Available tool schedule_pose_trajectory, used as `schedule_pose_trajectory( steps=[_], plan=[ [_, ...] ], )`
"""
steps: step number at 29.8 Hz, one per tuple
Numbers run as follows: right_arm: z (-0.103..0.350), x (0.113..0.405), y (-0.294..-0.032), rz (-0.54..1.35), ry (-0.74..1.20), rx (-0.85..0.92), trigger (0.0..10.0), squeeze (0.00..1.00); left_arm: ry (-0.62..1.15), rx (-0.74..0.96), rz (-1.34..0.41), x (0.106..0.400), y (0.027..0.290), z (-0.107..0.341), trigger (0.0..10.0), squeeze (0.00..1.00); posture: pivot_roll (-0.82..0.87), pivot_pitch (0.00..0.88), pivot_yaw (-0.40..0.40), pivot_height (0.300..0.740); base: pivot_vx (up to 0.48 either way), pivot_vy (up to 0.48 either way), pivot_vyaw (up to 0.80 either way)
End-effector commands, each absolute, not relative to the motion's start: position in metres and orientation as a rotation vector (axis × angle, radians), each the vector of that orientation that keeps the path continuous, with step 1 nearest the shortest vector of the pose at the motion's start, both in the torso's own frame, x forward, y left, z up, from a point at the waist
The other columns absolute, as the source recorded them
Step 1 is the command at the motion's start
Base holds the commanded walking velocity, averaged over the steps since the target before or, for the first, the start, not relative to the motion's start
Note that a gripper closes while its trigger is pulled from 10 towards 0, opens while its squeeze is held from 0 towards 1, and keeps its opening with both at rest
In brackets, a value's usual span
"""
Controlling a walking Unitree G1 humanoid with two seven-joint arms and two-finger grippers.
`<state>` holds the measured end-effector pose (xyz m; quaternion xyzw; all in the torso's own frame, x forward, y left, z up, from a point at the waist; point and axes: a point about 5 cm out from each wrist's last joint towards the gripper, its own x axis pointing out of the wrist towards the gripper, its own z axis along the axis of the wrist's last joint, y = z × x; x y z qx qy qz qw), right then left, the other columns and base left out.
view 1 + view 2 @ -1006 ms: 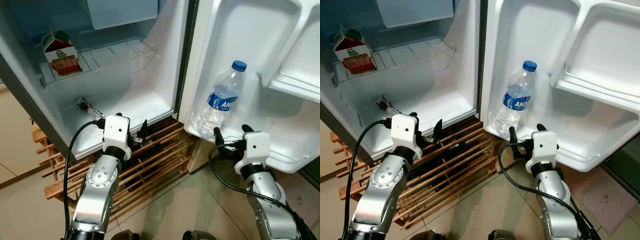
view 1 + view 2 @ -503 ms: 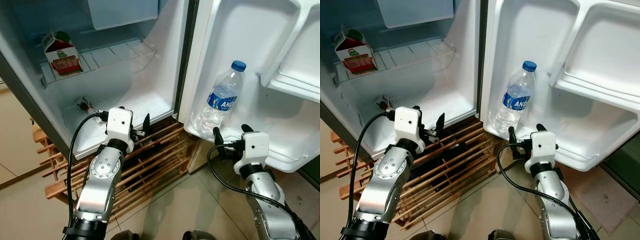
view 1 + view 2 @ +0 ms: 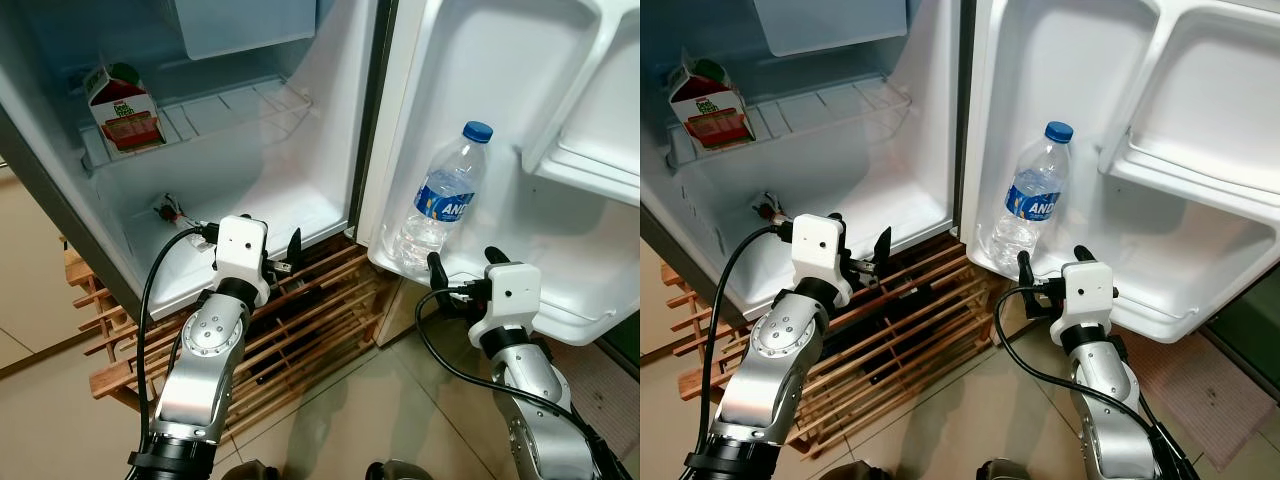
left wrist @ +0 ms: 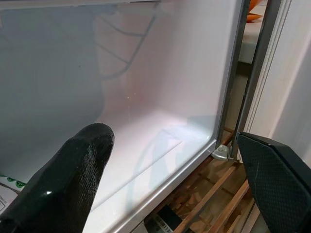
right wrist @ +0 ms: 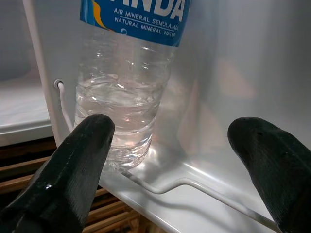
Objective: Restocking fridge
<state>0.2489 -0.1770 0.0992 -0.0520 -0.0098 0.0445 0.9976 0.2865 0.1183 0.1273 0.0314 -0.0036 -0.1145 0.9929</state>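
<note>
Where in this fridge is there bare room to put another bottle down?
The door shelf is bare to the right of the water bottle. The wire shelf is bare right of the carton. The fridge floor is bare beyond the small item at its left. Nowhere is crowded.

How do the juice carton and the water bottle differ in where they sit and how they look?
The juice carton stands on the wire shelf inside the fridge; the water bottle stands in the lower door shelf. The carton is opaque, boxy, red and green; the bottle is clear and round, with a blue cap and label. Both are upright.
</note>
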Motion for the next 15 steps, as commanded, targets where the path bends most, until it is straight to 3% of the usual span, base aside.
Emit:
schedule_pose_trajectory(
  steps=[1,15],
  plan=[
    [0.0957,0.2459,-0.1804,0.083,-0.009,-0.112,10.0,0.00,-0.017,0.059,-0.238,0.2887,0.1167,0.1296,10.0,0.00,-0.10,0.034,-0.013,0.726,-0.274,0.000,0.00],
    [0.0927,0.2407,-0.1840,0.065,-0.008,-0.115,10.0,0.00,-0.013,0.050,-0.242,0.2894,0.1162,0.1289,10.0,0.00,-0.10,0.034,-0.010,0.726,-0.284,0.000,0.00]
  ],
)
